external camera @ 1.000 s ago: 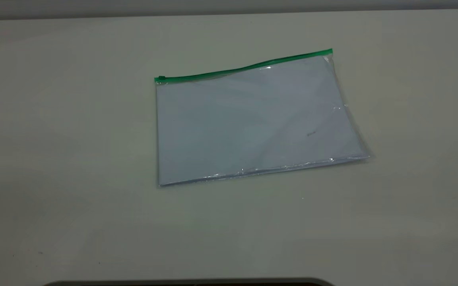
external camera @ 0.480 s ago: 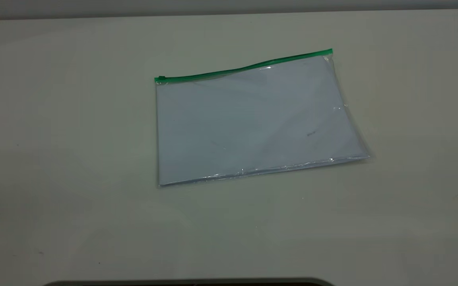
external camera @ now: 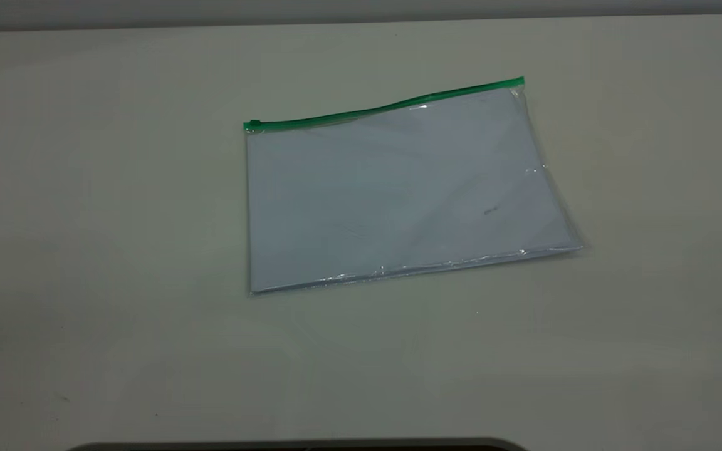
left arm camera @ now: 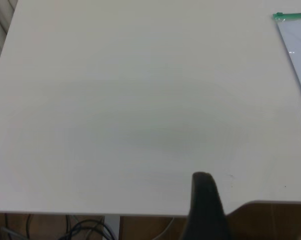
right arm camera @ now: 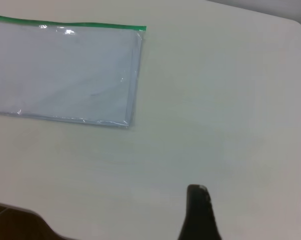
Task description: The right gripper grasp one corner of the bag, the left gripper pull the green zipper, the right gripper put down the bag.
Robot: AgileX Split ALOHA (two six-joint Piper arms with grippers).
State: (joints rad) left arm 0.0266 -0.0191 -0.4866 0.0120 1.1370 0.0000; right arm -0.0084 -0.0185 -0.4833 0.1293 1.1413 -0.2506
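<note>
Exterior: bag (external camera: 398, 188) lies flat on the tabletop (external camera: 85, 250), nothing holding it. Green zipper (external camera: 386, 108) runs along the bag's far edge; its slider (external camera: 253, 124) sits at the bag's left far corner. Whether the seal is open or closed behind the slider I can't tell. Neither arm shows in this view.

Left wrist: left gripper (left arm camera: 205, 205) is well clear of the bag, over bare tabletop near the front edge. Only one dark finger shows, so I can't tell if it's spread or clenched. Just the slider corner of the bag shows, at the frame edge.

Right wrist: right gripper (right arm camera: 199, 210) is also well apart from the bag, off the bag's right near corner. One finger visible, state can't be told; it grasps nothing. The bag's right far corner (right arm camera: 140, 29) sits free.

Progress: bag down and both arms backed off fits either before the corner grab or after the put-down. Slider position alone doesn't settle it.
</note>
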